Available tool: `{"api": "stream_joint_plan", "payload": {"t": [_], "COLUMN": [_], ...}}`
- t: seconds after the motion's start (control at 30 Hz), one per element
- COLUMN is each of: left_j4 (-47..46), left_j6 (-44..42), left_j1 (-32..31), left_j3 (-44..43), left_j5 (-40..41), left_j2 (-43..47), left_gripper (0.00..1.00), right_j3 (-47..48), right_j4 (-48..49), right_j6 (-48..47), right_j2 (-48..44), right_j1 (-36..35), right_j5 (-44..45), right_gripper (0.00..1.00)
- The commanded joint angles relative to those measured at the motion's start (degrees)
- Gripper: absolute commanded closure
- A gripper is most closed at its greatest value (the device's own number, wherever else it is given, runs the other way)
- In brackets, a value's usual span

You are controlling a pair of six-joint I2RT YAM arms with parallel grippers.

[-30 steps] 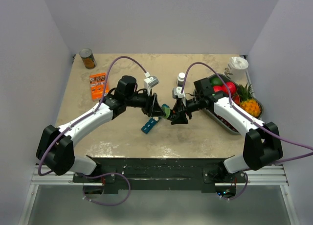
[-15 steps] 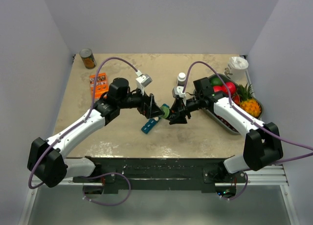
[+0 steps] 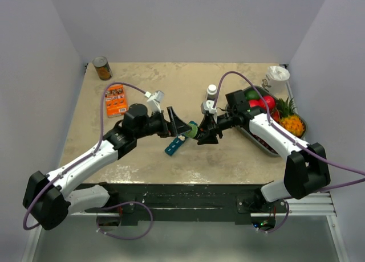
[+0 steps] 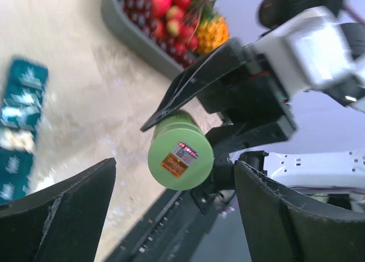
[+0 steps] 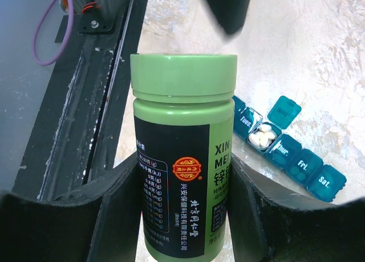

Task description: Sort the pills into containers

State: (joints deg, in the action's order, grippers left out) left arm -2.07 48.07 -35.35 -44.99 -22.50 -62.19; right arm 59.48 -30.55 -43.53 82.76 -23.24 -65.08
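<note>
Reaches in from the left with the left arm, elbow low over the counter [image 3: 142, 80], forearm angled toward the middle. Turns the left tool [image 3: 182, 126] on its side with jaws spread wide, one to each side of the flat round end of a green pill bottle [image 4: 179, 154], touching neither. Comes in from the opposite side with the right arm, bent at the elbow by a grey fruit tray [image 3: 251, 138]. Clamps the right tool [image 3: 202, 132] on the body of that bottle, black jaws pressed to both flanks. Holds it above the counter, tipped over so the cap end points at the left tool.

Shows a smooth cylinder of matt green plastic, with a slightly wider cap, a dark label with printed characters and a round red-and-gold seal, and a small sticker on the flat end.

Leaves the containers [image 3: 175, 145] lying flat on the mottled, stone-look beige surface, just below the gap between the two tools. Presents them as a slim teal strip of translucent plastic, square compartments in a row with day names in white on the lids. Reveals, under one lid flipped up, a few white oblong pills [image 5: 261, 138].
</note>
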Motion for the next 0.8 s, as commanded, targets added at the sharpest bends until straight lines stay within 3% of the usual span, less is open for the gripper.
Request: {"api": "stream_joint_plan", "payload": {"t": [0.0,0.37,0.43,0.6,0.77], "left_j4": [6.4,9.9,10.1,10.8,10.2], "left_j6": [10.4,8.8,8.3,6.4,3.8], "left_j1": [-5.4,-6.6,-6.6,-6.9,-7.1], "left_j3": [-5.8,-9.0,-9.5,-10.5,-10.6], "left_j5": [7.7,11.3,11.0,8.9,5.6], "left_j2": [-4.2,-6.4,-6.7,-7.9,-8.6], "left_gripper": [0.11,0.15,0.23,0.31,0.51], "right_j3": [1.5,1.5,1.5,1.4,1.4], "right_j4": [1.6,1.9,2.0,2.2,2.2], "right_j6": [-0.3,-0.2,0.0,0.2,0.3], "right_j2": [-1.5,-1.2,-1.2,-1.0,-0.8], "right_j1": [-0.2,-0.2,-0.2,-0.1,-0.1], "right_j5": [-0.6,-0.4,-0.4,-0.3,-0.2], "right_gripper": [1.0,1.0,1.0,1.0,1.0]}}
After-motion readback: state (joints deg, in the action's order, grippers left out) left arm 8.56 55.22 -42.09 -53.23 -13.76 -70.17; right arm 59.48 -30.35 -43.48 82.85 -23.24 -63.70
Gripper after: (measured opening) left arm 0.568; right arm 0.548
